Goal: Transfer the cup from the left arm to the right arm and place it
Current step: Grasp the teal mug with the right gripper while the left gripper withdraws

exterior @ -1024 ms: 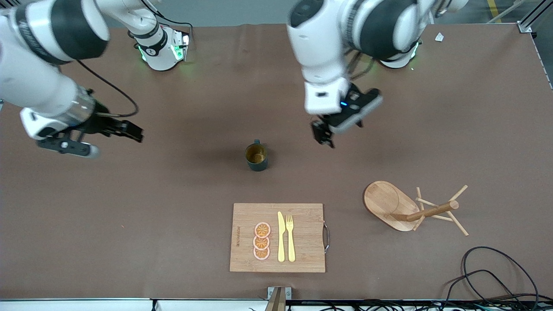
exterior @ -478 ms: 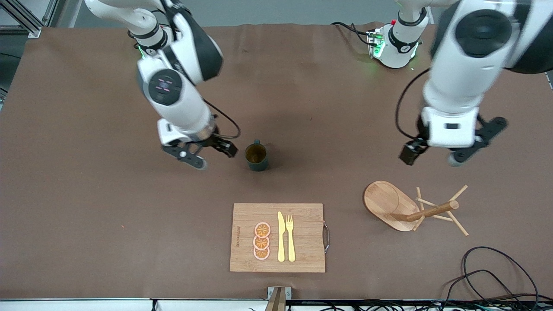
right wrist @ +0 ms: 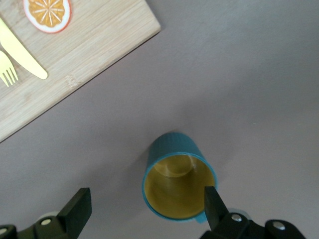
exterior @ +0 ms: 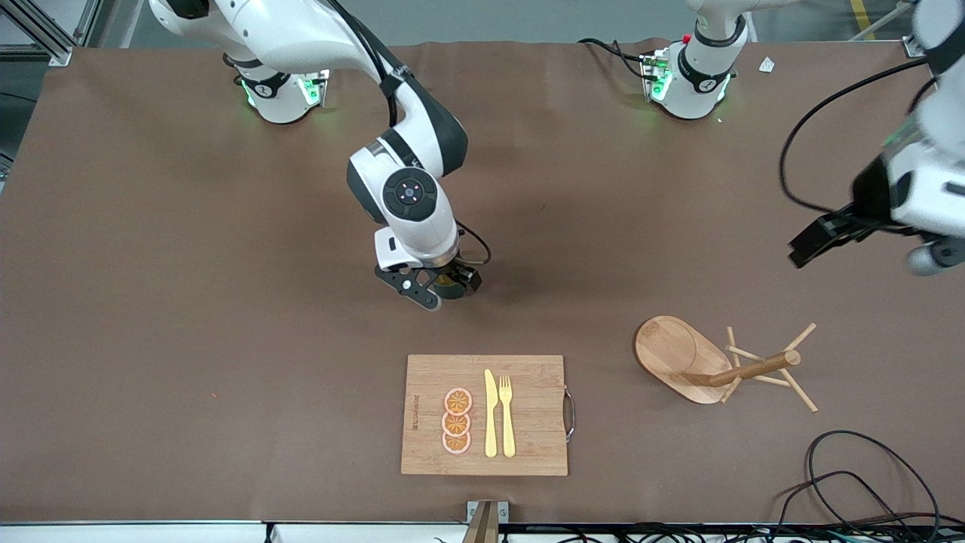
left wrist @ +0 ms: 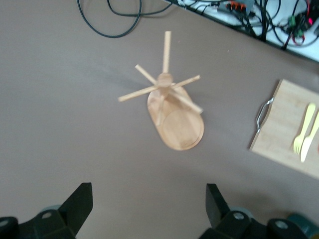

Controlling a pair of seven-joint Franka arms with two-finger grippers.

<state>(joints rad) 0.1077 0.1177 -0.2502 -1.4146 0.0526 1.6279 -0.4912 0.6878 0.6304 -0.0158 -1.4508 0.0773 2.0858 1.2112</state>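
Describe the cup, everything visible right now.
The cup is a small dark teal mug with ribbed walls and a mustard-yellow, empty inside. It stands upright on the brown table, farther from the front camera than the cutting board. The right hand is over it, fingers open; whether one touches its rim is unclear.

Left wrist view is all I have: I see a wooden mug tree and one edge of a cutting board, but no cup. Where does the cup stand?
Observer: The cup stands upright on the table, farther from the front camera than the cutting board.
Operator: Is the right arm near it?
Observer: Yes, the right gripper is over the cup, fingers open, not closed on it.
Operator: What else lies on the board?
Observer: Three orange slices, beside the knife.
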